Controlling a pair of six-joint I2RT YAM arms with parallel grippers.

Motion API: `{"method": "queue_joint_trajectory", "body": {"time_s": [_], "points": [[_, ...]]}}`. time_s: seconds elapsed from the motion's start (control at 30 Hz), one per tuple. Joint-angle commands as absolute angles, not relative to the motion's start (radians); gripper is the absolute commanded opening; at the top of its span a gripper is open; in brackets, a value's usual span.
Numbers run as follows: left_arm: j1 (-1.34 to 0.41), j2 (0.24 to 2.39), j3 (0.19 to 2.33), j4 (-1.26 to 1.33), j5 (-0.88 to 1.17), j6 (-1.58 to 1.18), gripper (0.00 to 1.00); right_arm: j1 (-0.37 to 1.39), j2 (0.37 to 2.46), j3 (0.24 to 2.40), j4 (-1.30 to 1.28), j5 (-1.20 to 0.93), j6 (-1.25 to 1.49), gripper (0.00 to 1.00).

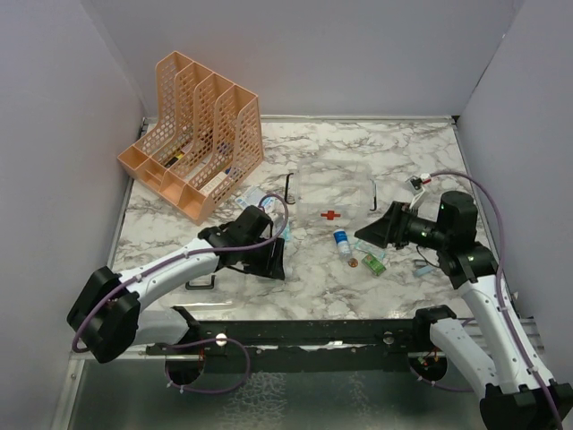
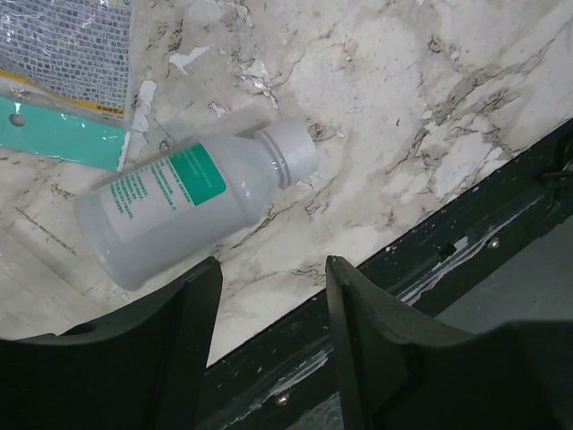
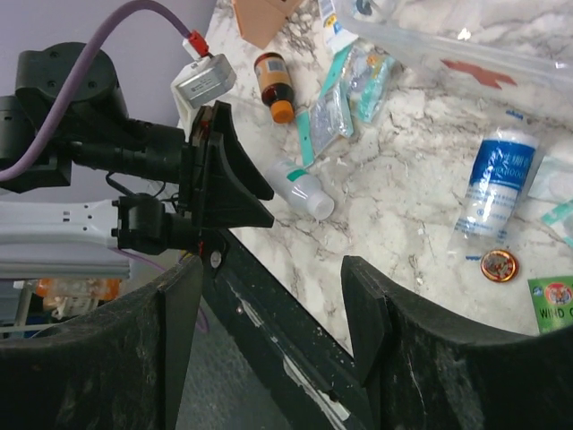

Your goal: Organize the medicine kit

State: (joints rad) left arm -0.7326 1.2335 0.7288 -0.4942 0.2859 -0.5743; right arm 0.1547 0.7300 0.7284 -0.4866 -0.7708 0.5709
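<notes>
While neither claw held anything, task item: small clear plastic medicine kit (image 1: 331, 215) with a red cross, at mid-surface, beyond and between the two claws. Its walls were faint, so I could not tell whether the lid was up.
Surface: white marble-patterned tabletop (image 1: 421, 152).
Left claw (image 2: 269, 296): fingers apart and empty, poised low just short of the bottle, probably lined up for a pick.
Bottle: translucent white plastic bottle (image 2: 179, 210) with a white screw cap and green label, on its side near the surface's near edge. Its body was free all round, so it looked easy to grip. Label print too small to read.
Right claw (image 3: 269, 305): fingers apart and empty, held well above the tabletop and facing across the loose stock, seemingly waiting.
Loose stock, outside the kit and likely awaiting packing: brown glass-like bottle (image 3: 271, 82) with an orange cap; blue-and-white cylindrical container (image 3: 497, 184), print unreadable; small round copper-coloured tin (image 3: 499, 265); green printed sachet (image 3: 551, 305).
Legible writing: "WILD C", cut off at the frame edge, on the green sachet only.
Flat packs: teal strip packet (image 2: 54, 134), just beside the white bottle.
Not task stock: tall orange mesh file rack (image 1: 197, 134), far left corner.
</notes>
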Motion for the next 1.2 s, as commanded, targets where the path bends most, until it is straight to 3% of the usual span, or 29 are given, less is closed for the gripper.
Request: {"method": "queue_joint_trajectory", "body": {"time_s": [0.0,0.23,0.53,0.7,0.83,1.17], "points": [[-0.771,1.255,0.782,-0.519,0.209,-0.571,0.52,0.152,0.715,0.694,-0.519,-0.801,0.56,0.64],[-0.865,1.304,0.925,-0.615,0.037,-0.309,0.6,0.222,0.745,0.665,-0.517,-0.729,0.573,0.63],[-0.891,1.399,0.944,-0.611,-0.063,-0.107,0.72,0.241,0.748,0.633,-0.489,-0.683,0.6,0.63],[-0.89,1.463,0.953,-0.613,-0.019,-0.05,0.77,0.241,0.756,0.623,-0.469,-0.674,0.618,0.63],[-0.891,1.511,0.96,-0.623,0.057,-0.026,0.76,0.241,0.754,0.623,-0.465,-0.655,0.628,0.63],[-0.891,1.588,0.976,-0.61,0.019,-0.032,0.58,0.241,0.734,0.596,-0.455,-0.646,0.658,0.63]]}}
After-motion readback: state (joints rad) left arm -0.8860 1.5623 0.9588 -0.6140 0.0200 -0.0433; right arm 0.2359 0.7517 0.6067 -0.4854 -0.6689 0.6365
